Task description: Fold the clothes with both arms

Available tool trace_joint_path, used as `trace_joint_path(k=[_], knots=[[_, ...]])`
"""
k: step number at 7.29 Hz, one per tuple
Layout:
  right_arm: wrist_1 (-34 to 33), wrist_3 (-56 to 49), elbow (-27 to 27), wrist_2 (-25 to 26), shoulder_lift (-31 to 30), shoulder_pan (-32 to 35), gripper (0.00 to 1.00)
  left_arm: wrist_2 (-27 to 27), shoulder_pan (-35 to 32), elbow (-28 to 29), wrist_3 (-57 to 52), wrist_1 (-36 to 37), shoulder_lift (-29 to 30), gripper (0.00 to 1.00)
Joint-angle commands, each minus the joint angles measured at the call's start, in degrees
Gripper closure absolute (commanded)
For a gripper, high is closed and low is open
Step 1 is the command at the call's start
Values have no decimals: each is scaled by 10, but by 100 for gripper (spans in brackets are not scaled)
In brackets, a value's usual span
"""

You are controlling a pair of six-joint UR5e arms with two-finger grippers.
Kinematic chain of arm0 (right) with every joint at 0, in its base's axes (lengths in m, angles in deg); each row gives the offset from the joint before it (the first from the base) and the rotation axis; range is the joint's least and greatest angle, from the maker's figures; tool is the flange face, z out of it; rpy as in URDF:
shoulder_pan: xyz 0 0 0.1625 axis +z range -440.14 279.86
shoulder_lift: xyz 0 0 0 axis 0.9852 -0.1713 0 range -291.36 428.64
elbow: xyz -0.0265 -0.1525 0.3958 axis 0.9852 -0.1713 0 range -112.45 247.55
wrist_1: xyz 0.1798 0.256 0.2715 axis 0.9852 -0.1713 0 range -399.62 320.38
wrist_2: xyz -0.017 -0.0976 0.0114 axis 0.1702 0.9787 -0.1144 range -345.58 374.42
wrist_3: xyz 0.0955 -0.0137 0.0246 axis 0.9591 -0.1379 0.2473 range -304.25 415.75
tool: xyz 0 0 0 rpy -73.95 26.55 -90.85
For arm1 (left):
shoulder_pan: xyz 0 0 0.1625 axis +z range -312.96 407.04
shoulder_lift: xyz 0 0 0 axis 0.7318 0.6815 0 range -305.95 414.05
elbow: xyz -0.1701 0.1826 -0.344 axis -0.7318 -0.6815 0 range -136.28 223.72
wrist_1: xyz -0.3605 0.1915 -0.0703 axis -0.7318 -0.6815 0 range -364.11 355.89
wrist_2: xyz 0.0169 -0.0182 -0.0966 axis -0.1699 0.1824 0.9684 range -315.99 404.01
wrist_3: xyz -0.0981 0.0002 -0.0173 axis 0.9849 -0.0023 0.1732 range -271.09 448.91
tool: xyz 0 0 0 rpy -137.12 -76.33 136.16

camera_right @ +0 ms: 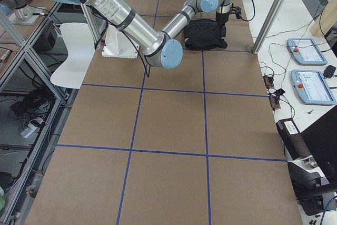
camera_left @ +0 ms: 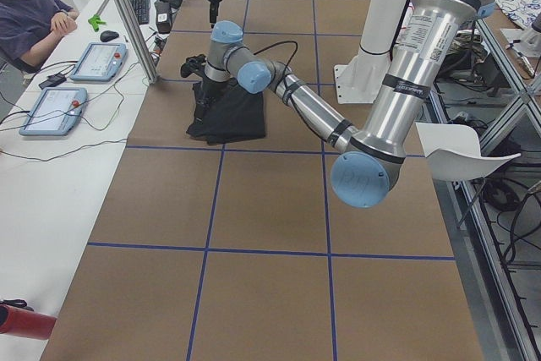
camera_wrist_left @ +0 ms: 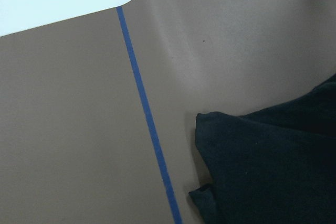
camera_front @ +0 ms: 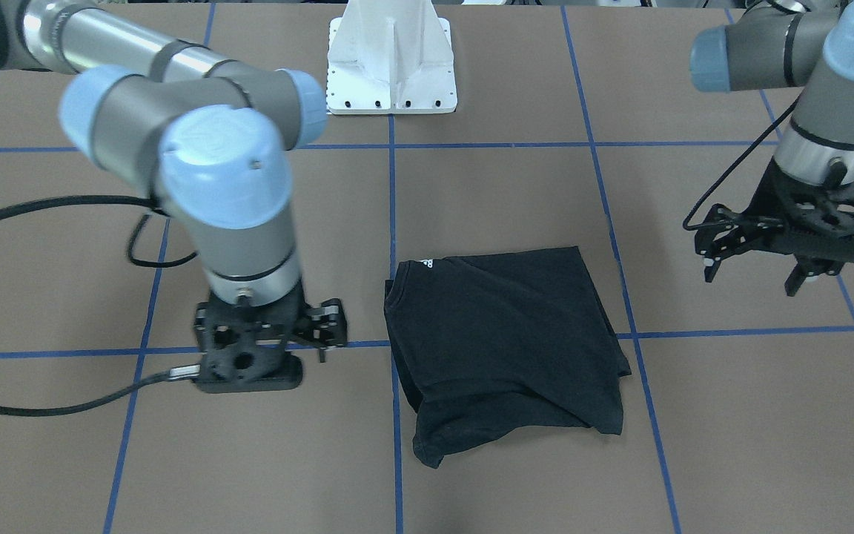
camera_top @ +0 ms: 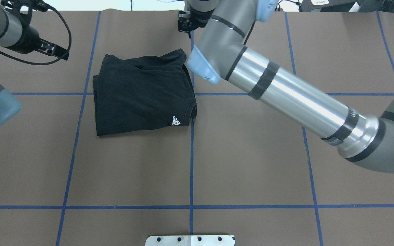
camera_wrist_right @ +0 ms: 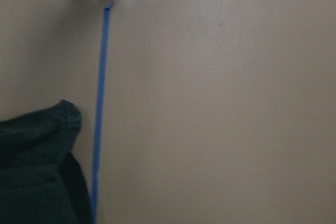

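The black T-shirt (camera_front: 501, 341) lies folded into a rough square on the brown table, plain side up, with a small white logo (camera_top: 176, 120) at one corner. It also shows as the T-shirt (camera_top: 142, 95). My left gripper (camera_front: 753, 274) hangs open above the table, well off the shirt's side and holding nothing. My right gripper (camera_front: 264, 348) points down beside the shirt's other side, well above the table, its linkage spread wide and nothing in it. The left wrist view shows a corner of the shirt (camera_wrist_left: 273, 171), and the right wrist view an edge of the shirt (camera_wrist_right: 37, 171).
Blue tape lines divide the table into squares. The white pedestal base (camera_front: 391, 67) stands at the robot's edge, behind the shirt. A seated person (camera_left: 34, 14) and control tablets (camera_left: 97, 61) are at a side desk beyond the table's far edge.
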Motion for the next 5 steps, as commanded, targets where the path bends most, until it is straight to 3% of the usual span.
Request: trace_joint_path(k=[1,3,5], knots=[[-7,-175,104,-74,-165,100,0,129,-115,42,-27,114,-11,0],[-5,-322,142,-106,-298,185,0,138,-180,47,-156,116,-58,0],[-6,-511,142,-163,-402,306,0,145,-253,51,-331,110,-130,0]])
